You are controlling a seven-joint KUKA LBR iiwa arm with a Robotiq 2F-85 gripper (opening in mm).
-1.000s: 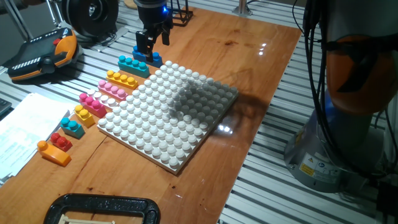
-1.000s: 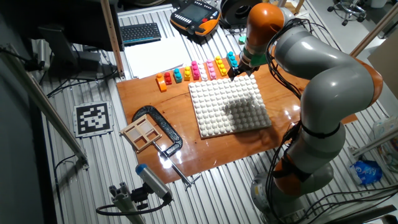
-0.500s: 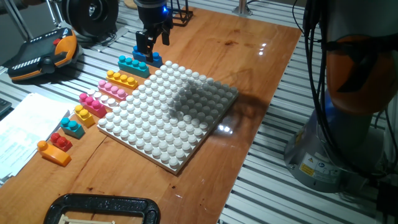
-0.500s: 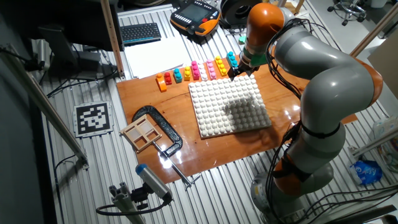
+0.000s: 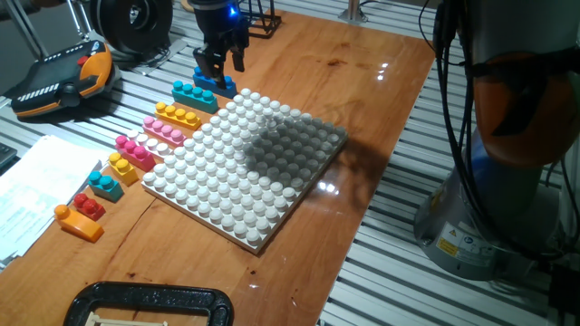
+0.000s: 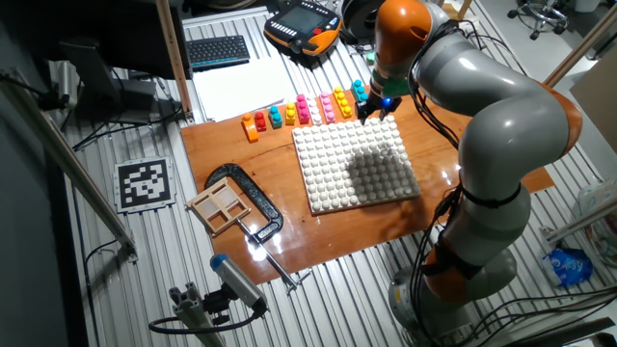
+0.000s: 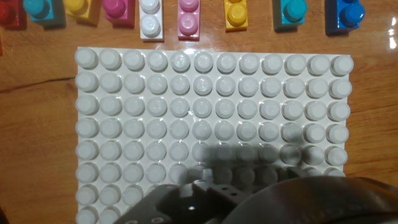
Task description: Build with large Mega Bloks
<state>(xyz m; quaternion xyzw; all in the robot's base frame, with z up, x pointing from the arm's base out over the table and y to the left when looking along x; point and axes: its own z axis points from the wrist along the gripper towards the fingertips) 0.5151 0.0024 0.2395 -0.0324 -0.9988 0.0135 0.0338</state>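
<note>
My gripper [image 5: 222, 63] hangs open and empty high above the white baseplate; the dark blue brick [image 5: 220, 86] is at the far end of the brick row. The row runs along the left edge of the white baseplate [image 5: 245, 163]: teal [image 5: 194, 95], yellow [image 5: 178, 115], pink [image 5: 163, 131], magenta [image 5: 134, 152], a small yellow [image 5: 122, 168], a small teal [image 5: 106, 186], red [image 5: 88, 206] and orange [image 5: 78, 223]. The hand view looks down on the baseplate [image 7: 205, 124], with the dark blue brick [image 7: 345, 15] at the top right. No brick stands on the plate.
A teach pendant [image 5: 63, 77] lies behind the row and papers [image 5: 32, 190] lie to its left. A black clamp [image 5: 149, 303] sits at the near table edge beside a wooden frame [image 6: 217, 205]. The arm's base [image 5: 507, 181] stands to the right.
My gripper has started to close, and the arm has swung a little. No brick has moved.
</note>
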